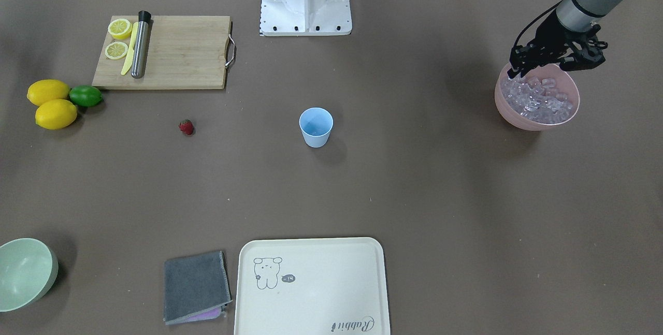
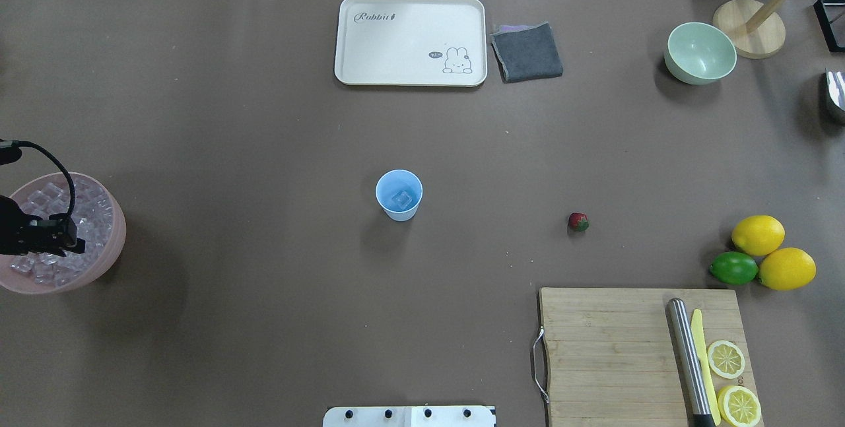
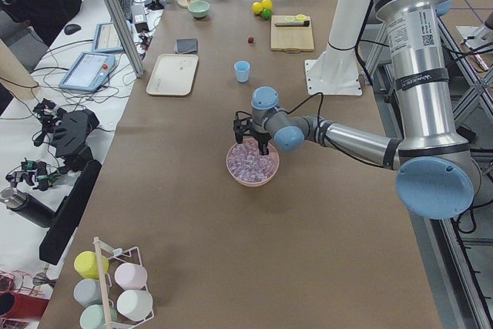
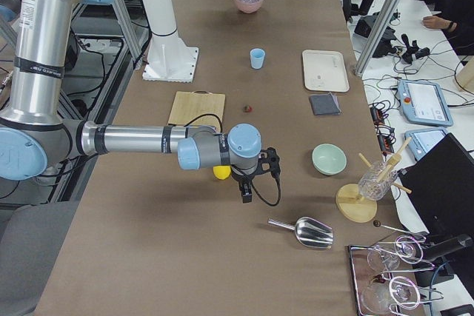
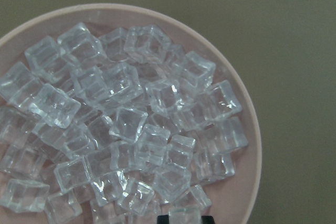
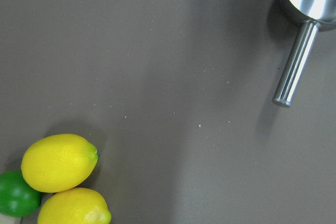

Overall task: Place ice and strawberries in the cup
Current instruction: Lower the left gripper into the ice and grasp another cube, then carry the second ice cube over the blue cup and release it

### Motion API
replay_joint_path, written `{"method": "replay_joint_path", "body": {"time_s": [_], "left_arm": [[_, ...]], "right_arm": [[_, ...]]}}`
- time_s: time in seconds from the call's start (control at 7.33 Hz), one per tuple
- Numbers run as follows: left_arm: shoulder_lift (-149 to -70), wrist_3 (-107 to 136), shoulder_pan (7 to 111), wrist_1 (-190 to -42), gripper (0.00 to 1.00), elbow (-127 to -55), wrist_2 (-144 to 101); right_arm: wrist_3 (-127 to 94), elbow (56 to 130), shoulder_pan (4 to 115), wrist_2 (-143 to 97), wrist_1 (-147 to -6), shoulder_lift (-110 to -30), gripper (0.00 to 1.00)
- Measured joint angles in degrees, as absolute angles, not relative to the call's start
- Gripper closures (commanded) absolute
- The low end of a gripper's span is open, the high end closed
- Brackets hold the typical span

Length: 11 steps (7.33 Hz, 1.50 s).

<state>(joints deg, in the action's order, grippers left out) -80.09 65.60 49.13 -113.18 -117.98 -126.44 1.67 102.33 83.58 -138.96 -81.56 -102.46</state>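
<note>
The left gripper (image 3: 252, 141) hung low over the pink bowl (image 1: 518, 117), its tips just at the heap of the ice (image 5: 131, 124). Its fingers were pinching a cube, though the wrist view showed only a small dark edge at the bottom. The right gripper (image 4: 246, 192) hovered far away, near the lemons (image 6: 60, 162) and a metal scoop (image 6: 296, 61), and its fingers were open. The cup (image 2: 399, 196) stood upright in the middle of the table, well apart from the bowl, with one cube (image 2: 402, 200) inside. The strawberry (image 2: 578, 222) lay on the bare table at the cup's other side. In my judgement the risks were these: the cubes looked smooth and loosely piled, so one might slip out during the long carry; the cup looked light, so a low approach might knock it over.
</note>
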Motion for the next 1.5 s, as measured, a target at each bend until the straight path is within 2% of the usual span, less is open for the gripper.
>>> {"method": "replay_joint_path", "body": {"time_s": [0.27, 0.55, 0.82, 1.36, 1.5], "left_arm": [[-92.9, 66.2, 48.7, -98.3, 1.00, -120.3, -124.9], [-109.4, 70.7, 43.0, -85.8, 1.00, -117.6, -118.6], [-122.7, 75.7, 36.7, -83.4, 1.00, -109.1, -113.5], [-136.6, 77.6, 33.5, -89.6, 1.00, -93.3, -111.7], [-137.8, 77.6, 32.2, -90.3, 0.47, -91.5, -110.3]], "right_arm": [[1.7, 102.2, 83.6, -139.0, -81.5, -102.5, 0.00], [1.7, 102.1, 83.6, -139.0, -81.5, -102.5, 0.00], [1.7, 101.9, 83.5, -138.9, -81.2, -102.4, 0.00], [1.8, 101.9, 83.5, -139.0, -81.0, -102.5, 0.00], [1.8, 101.9, 83.5, -139.1, -81.0, -102.5, 0.00]]}}
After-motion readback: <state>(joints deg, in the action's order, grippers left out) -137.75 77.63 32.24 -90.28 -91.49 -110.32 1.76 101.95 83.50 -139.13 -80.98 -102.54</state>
